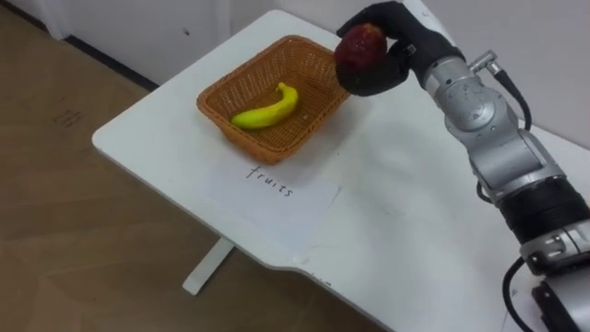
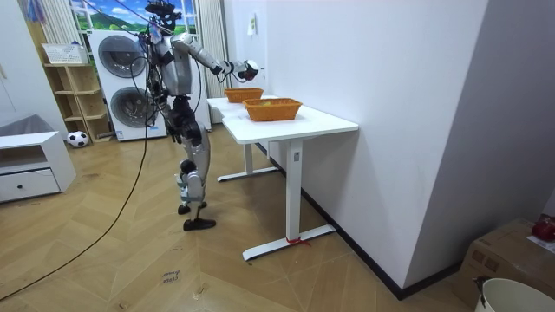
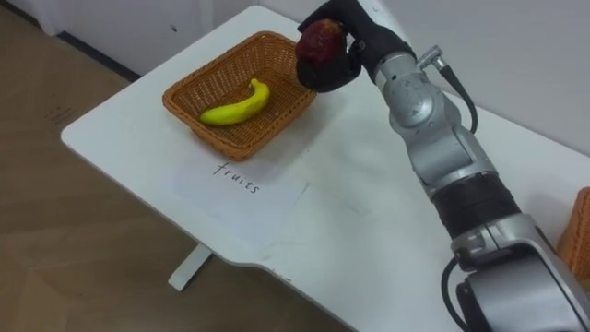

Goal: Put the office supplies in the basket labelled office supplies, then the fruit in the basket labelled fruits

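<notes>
Paper label [image 1: 277,189] is lying on the table [image 1: 396,231] before the wicker basket [image 1: 219,100], where a banana [image 1: 267,109] is resting diagonally, stem apparently pointing far-right. Right hand [image 1: 380,78] is gripping a red apple [image 1: 360,44] above the basket's far-right rim.

The robot stands upright with its right arm stretched forward from the lower right, elbow slightly bent, and at the end of the silver forearm its dark right hand [image 1: 395,59] curls fingers and thumb round a red apple [image 1: 359,42], held aloft.
</notes>
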